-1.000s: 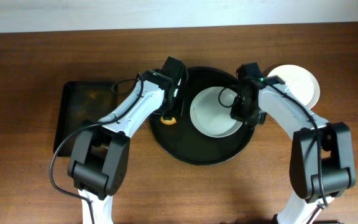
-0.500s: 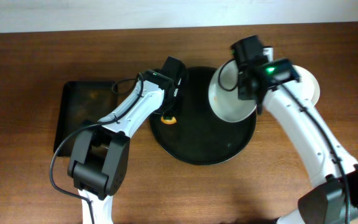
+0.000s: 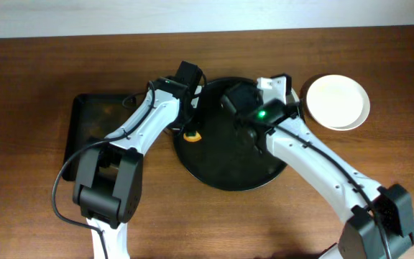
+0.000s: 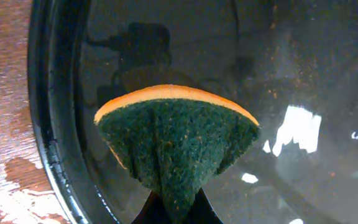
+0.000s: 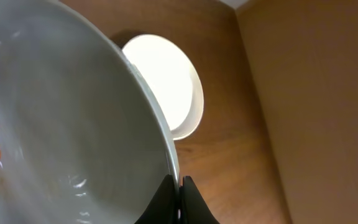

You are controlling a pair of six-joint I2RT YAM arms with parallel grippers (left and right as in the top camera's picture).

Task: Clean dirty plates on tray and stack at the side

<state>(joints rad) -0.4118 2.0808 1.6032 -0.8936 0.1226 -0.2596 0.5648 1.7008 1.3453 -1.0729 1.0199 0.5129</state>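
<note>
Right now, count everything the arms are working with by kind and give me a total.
Plates: 3, a held plate in the right gripper and two stacked plates.
Trays: 2, the round tray and the rectangular tray.
Sponges: 1, the sponge in the left gripper.
Total: 6.

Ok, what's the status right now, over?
Left jaws shut on sponge, above tray. Right jaws shut on tilted plate at its rim, orange specks on it. Other plates stacked on table, right of tray. Nothing in the way.
</note>
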